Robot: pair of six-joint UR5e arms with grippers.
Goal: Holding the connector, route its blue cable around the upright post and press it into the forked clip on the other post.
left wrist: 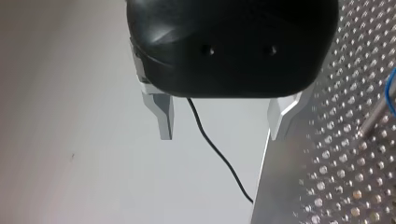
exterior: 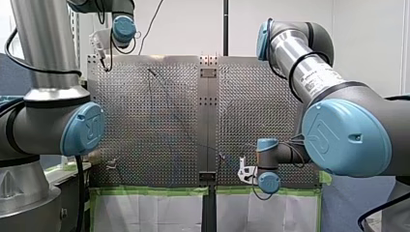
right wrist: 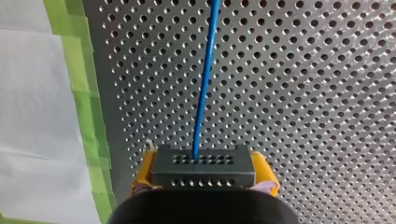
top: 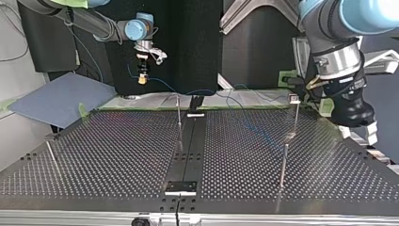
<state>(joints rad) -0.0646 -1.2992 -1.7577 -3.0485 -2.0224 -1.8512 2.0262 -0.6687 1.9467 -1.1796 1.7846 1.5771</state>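
While my right tool (right wrist: 205,158) hangs over the counter (right wrist: 317,84) near its green tape (right wrist: 88,107), the connector (right wrist: 203,169) sits clamped between the yellow pads (right wrist: 144,170), and the blue cable (right wrist: 204,79) runs straight out of its face, ahead over the perforated plate. From across the counter, that cable sags away from the connector and trails along the far edge behind a thin upright post (top: 179,117). My left tool (left wrist: 220,135) hovers beside the counter's side edge, metal fingers (left wrist: 163,116) apart with nothing between them.
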